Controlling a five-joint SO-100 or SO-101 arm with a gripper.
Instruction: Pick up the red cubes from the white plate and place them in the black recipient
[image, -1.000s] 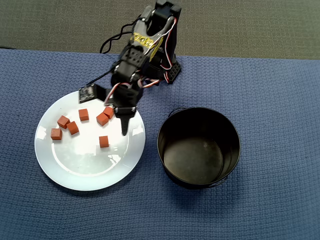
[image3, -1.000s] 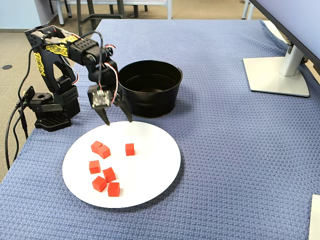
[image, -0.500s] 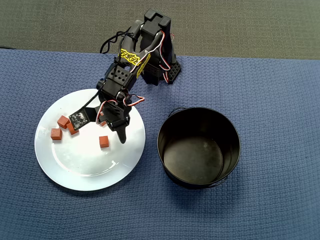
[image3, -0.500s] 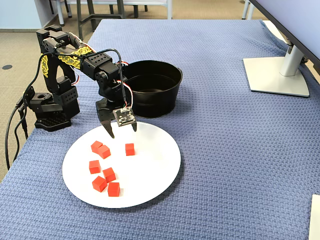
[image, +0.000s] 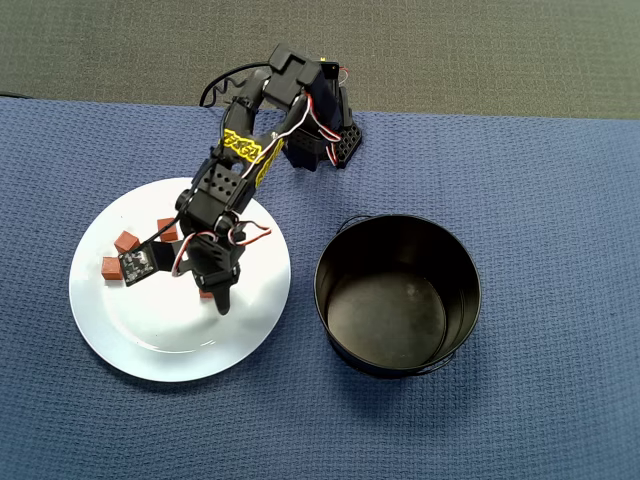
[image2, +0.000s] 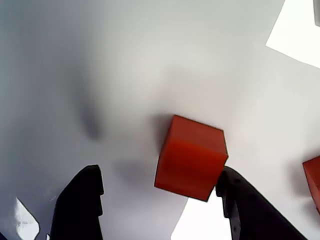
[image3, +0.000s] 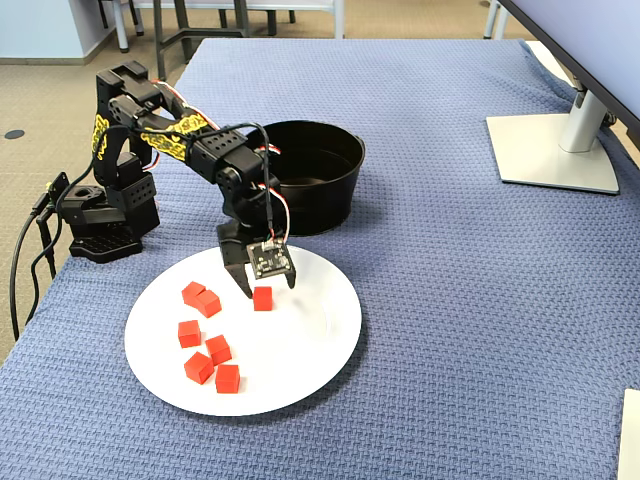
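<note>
The fingers (image2: 157, 195) are spread apart around one red cube (image2: 190, 157) on the white plate (image3: 310, 370). Six more cubes (image3: 205, 340) lie beside them. The black pot (image: 397, 295) looks empty; nothing moved yet.

So the whole setup sits on a desk covered with a blue waffle-weave cloth (image3: 450, 330) that runs right out to the desk's edges. In the overhead view, a strip of grey-green carpet (image: 450, 50) shows beyond the far edge of the desk. In the fixed view, a monitor stand with a flat silver-grey base (image3: 550, 150) sits near the right edge, with the screen's lower edge (image3: 585, 45) cutting across the top right corner. Past the far end there's tan flooring and some dark metal furniture legs (image3: 170, 25). Lighting is soft and even, with only faint shadows.
</note>
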